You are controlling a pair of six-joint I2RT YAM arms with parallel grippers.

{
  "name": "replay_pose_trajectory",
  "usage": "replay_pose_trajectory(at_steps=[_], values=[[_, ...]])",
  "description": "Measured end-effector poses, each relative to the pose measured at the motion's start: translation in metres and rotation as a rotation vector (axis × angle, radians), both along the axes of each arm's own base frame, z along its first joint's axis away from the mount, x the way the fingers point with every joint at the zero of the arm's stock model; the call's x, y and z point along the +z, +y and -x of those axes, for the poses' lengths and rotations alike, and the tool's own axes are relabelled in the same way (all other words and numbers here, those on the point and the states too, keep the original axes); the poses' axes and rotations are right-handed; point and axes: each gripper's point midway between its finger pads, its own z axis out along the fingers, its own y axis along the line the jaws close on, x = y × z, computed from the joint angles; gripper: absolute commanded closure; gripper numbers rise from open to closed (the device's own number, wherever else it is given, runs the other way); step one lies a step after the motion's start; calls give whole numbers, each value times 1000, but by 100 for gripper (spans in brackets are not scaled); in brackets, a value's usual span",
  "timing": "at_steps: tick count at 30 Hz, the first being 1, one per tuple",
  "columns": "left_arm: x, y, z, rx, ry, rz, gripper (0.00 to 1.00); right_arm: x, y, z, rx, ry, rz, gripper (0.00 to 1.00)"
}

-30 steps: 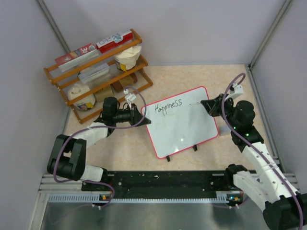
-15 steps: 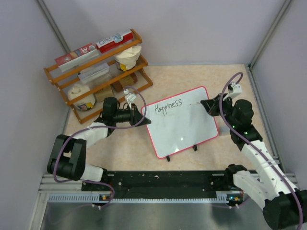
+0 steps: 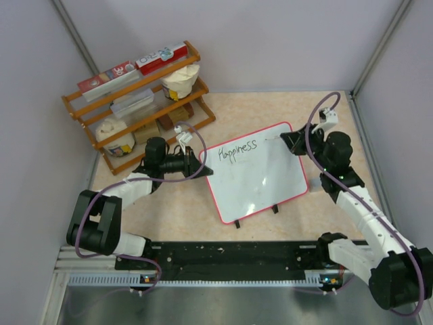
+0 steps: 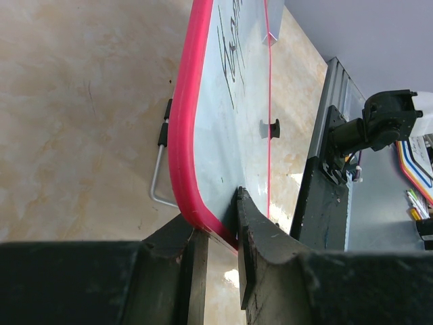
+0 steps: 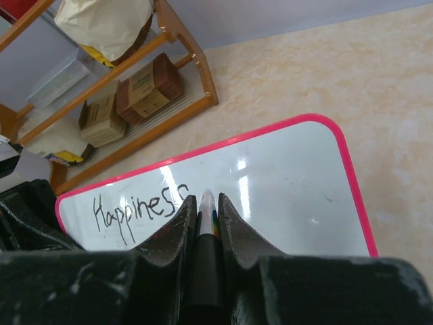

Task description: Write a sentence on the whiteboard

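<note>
Movement shows only in the black right gripper (image 3: pixel 289 142): clenched on a slim white-tipped marker (image 5: pixel 207 201), it has crept toward the upper right edge of the glossy red-rimmed whiteboard (image 3: pixel 260 179) at frame centre. The black handwritten sentence (image 3: pixel 237 150) stops at "Happiness", so more writing remains. The black left gripper (image 4: pixel 215 227) clamps the board's left rim.

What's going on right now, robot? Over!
Left gripper shut on whiteboard edge. Right gripper shut on marker, tip just past the writing. Sentence: only "Happiness" written. Nothing blocking the board.
</note>
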Motion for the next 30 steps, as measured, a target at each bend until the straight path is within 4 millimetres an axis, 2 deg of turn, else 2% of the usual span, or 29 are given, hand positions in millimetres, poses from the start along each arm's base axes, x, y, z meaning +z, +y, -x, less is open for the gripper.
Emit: replay_pose_trajectory(at_steps=[11, 16, 30], values=[[0, 0, 0, 0, 0, 0, 100, -6, 2, -17, -17, 26, -8, 100], [0, 0, 0, 1, 0, 0, 100, -12, 2, -19, -19, 42, -4, 100], [0, 0, 0, 1, 1, -1, 100, -13, 1, -18, -21, 46, -2, 100]])
